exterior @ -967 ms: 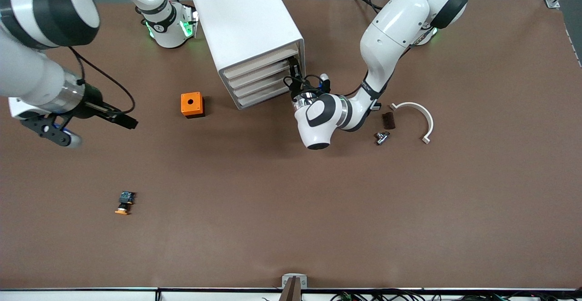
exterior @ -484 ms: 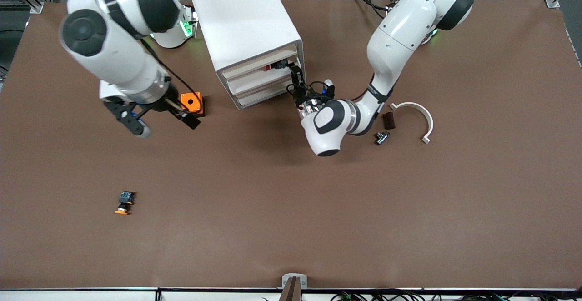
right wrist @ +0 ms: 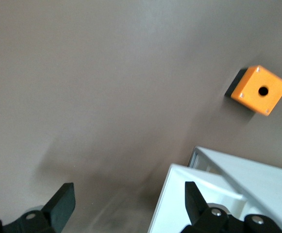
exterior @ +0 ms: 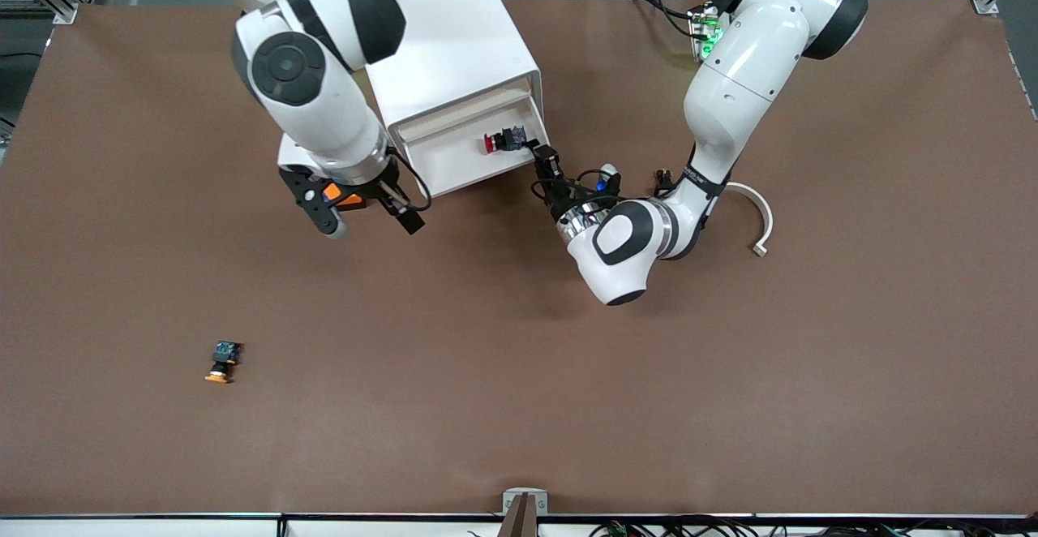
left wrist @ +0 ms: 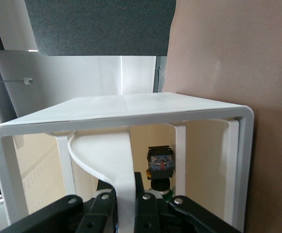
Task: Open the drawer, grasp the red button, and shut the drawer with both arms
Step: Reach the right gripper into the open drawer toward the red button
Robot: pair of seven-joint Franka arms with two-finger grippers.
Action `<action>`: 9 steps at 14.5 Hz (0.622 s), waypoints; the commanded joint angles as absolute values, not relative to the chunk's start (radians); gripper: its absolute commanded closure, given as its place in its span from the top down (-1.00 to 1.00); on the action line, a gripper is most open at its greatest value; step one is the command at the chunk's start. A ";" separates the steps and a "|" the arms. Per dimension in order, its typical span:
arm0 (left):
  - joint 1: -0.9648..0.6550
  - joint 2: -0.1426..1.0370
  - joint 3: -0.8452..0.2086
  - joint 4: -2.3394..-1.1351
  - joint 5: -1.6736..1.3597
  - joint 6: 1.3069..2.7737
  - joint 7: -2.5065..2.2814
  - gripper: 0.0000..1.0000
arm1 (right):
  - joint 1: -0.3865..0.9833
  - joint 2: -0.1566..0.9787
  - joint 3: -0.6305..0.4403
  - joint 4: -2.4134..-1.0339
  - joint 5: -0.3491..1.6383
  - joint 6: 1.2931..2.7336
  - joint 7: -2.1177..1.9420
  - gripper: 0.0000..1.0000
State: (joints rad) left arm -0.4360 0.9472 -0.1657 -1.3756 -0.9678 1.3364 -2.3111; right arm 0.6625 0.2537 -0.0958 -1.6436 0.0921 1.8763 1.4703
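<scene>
The white cabinet (exterior: 438, 34) stands near the robots' bases. Its top drawer (exterior: 454, 160) is pulled out. The button (exterior: 492, 143), red cap and black body, lies in the drawer at the end toward the left arm. It also shows in the left wrist view (left wrist: 160, 167), inside the tray. My left gripper (exterior: 545, 164) is shut on the drawer's thin white front (left wrist: 119, 160). My right gripper (exterior: 366, 219) is open and empty, high over the table beside the drawer's other front corner (right wrist: 189, 204).
An orange box (right wrist: 259, 90) with a round hole sits beside the cabinet, partly hidden under my right gripper in the front view (exterior: 332, 191). An orange-capped button (exterior: 220, 361) lies nearer the front camera. A white curved piece (exterior: 758, 208) lies toward the left arm's end.
My left gripper has pulled the top drawer out, uncovering the red button. My right arm has swung from its end of the table to the cabinet's front.
</scene>
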 commanded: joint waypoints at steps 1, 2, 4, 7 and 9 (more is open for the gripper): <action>-0.404 0.959 -0.164 -1.341 -1.006 1.413 -2.313 -0.83 | 0.739 0.296 -0.107 -1.638 0.094 1.917 1.610 1.00; -0.388 0.959 -0.164 -1.341 -1.006 1.423 -2.313 -0.83 | 0.765 0.310 -0.107 -1.638 0.094 1.930 1.658 1.00; -0.365 0.959 -0.164 -1.341 -1.006 1.428 -2.315 -0.81 | 0.805 0.339 -0.107 -1.638 0.092 1.957 1.736 1.00; -0.331 0.960 -0.164 -1.342 -1.006 1.437 -2.313 -0.77 | 0.850 0.376 -0.107 -1.638 0.087 1.983 1.811 1.00; -0.311 0.960 -0.164 -1.342 -1.006 1.439 -2.313 -0.74 | 0.873 0.396 -0.107 -1.637 0.086 1.999 1.848 1.00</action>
